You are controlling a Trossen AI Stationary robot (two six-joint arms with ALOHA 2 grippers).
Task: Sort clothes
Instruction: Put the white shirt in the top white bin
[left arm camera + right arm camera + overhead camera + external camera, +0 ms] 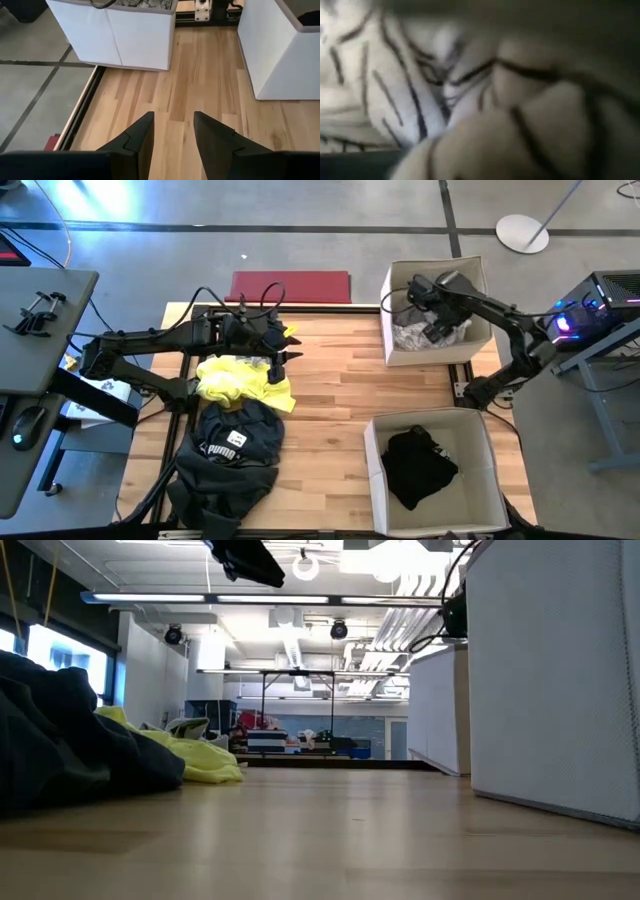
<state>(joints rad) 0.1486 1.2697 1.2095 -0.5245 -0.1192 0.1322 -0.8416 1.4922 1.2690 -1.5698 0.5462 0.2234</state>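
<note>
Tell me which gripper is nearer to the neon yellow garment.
Left. The left gripper hovers open just past the far edge of the neon yellow garment. The right gripper is far across the table, down inside the far white box.

A broad strip of bare light wooden tabletop [330,395] runs open down the middle, between the neon yellow garment [243,380] with the dark navy Puma-logo garment [232,442] on one side and two white cardboard boxes on the other. The far white box [389,320] is crowded by patterned grey-white fabric [415,335] and the right gripper [428,308]. The near white box [372,465] holds a black garment [418,465]. The left gripper [172,135], fingers apart, faces open wood.
</note>
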